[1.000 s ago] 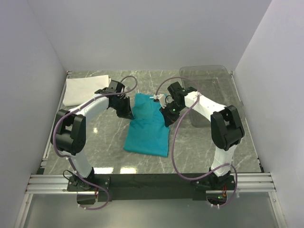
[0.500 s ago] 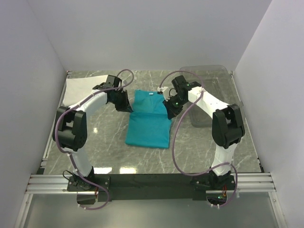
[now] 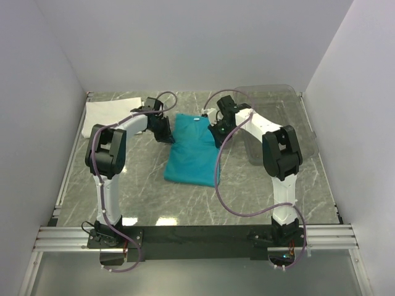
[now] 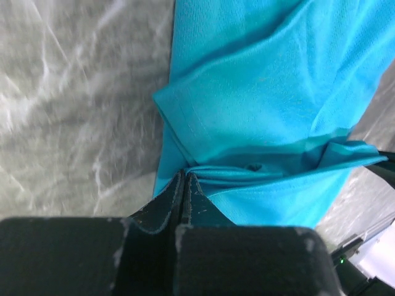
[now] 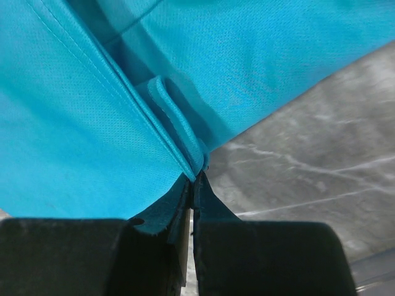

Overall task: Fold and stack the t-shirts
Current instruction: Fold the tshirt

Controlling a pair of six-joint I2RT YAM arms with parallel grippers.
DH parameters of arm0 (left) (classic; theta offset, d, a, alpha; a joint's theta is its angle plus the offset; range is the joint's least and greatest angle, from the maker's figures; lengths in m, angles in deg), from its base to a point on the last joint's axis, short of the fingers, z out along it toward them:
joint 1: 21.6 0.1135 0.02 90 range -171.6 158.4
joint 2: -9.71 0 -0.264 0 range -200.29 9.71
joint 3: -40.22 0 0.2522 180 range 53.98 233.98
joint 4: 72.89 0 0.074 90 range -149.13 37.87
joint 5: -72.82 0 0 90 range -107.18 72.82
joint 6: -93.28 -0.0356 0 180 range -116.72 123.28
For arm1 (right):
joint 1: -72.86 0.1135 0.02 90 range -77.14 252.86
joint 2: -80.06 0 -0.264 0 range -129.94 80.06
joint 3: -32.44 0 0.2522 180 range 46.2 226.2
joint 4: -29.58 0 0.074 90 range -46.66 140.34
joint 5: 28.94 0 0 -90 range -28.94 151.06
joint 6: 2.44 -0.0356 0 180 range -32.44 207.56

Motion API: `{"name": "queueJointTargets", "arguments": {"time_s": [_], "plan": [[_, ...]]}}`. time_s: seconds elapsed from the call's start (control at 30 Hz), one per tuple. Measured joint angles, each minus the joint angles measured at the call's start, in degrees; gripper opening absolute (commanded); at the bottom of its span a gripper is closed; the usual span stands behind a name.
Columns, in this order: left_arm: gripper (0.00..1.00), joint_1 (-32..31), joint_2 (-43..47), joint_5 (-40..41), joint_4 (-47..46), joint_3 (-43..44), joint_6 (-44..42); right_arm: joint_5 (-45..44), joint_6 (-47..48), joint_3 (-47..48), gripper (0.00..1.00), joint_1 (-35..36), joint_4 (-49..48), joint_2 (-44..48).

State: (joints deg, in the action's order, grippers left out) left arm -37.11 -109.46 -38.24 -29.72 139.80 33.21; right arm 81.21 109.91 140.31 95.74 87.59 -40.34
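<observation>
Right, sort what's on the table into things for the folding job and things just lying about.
For the job: blue shirt, pinched by left gripper and right gripper; white shirt, far left corner.
Lying about: clear bin, far right.

Two soft cloth t-shirts are in view: one plain teal-blue short-sleeved t-shirt (image 3: 192, 161) at the centre of the frame and one plain white short-sleeved t-shirt (image 3: 106, 115) at the upper left. One clear rectangular plastic bin (image 3: 290, 98) stands at the upper right, and there is one grey marbled table (image 3: 142, 197). Two white-and-black robot arms rise from the bottom edge, the left arm (image 3: 126, 123) and the right arm (image 3: 259, 123), each with one black two-finger gripper, the left gripper (image 4: 186, 182) and the right gripper (image 5: 192, 182).
</observation>
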Motion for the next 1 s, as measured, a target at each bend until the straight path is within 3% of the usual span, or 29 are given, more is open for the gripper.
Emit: {"name": "queueJointTargets", "arguments": {"time_s": [0.27, 0.33, 0.37, 0.4, 0.53, 0.67, 0.83, 1.0], "plan": [[0.01, 0.24, -0.72, 2.89, -0.31, 1.95, 1.22, -1.09, -1.36, 1.62, 0.00, 0.00, -1.75, -0.09], [0.03, 0.33, -0.72, 3.34, -0.28, 1.95, 1.25, -1.14, -1.68, 1.62, 0.13, 0.00, -1.79, -0.09], [0.06, 0.35, -0.72, 3.52, -0.28, 1.95, 1.22, -1.29, -1.88, 1.77, 0.22, 0.00, -1.81, -0.09], [0.20, 0.37, -0.72, 3.67, -0.26, 1.95, 1.22, -1.42, -2.19, 2.05, 0.37, 0.00, -1.79, -0.17], [0.43, 0.44, -0.66, 5.46, 0.02, 1.95, 1.73, -3.02, -2.71, 3.13, 0.50, 0.00, -2.45, -0.59], [0.50, 0.44, 1.40, 8.98, 0.00, 1.84, 2.62, -5.07, -2.91, 3.13, 0.53, -0.02, -3.67, -0.26], [0.53, 0.66, 13.00, 11.30, 0.09, -0.15, 1.60, -1.36, 3.04, 0.48, 0.57, -0.26, -3.87, 5.64], [0.57, 0.13, 31.17, 9.64, 0.96, -13.07, 0.70, 12.48, 23.93, -14.69, 0.63, -0.33, -0.55, 22.05]]}}
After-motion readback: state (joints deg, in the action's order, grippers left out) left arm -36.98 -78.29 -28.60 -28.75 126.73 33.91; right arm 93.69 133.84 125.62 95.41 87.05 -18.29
